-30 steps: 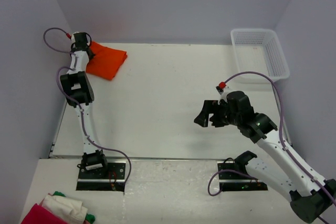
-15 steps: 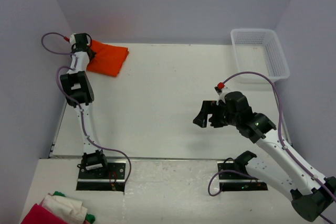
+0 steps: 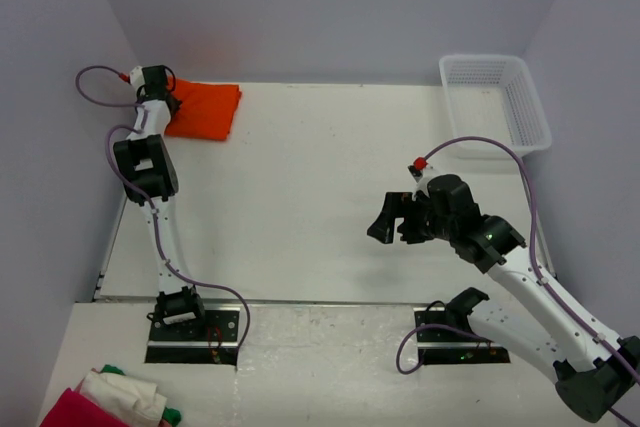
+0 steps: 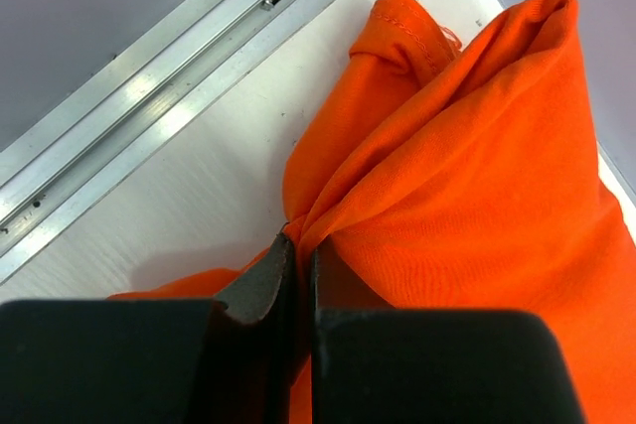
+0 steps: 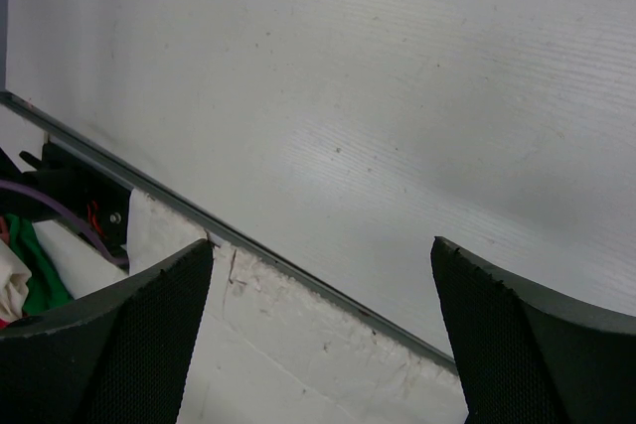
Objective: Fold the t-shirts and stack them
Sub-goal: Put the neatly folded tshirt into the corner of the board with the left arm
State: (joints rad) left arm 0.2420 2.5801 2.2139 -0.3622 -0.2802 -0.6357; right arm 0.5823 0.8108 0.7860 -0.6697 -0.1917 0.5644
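A folded bright orange t-shirt lies at the table's far left corner. My left gripper is at its left edge, shut on a pinch of the orange t-shirt; the left gripper has cloth bunched between its jaws. The right gripper hovers over the white table right of centre, far from the shirt. In the right wrist view the right gripper stands wide open with nothing between its fingers.
A white mesh basket sits at the far right corner. A red, white and green cloth pile lies off the table at the near left. An aluminium rail runs along the table edge beside the shirt.
The left gripper has turned the orange t-shirt a little in the corner, and the shirt lies straighter. The right arm has stayed still.
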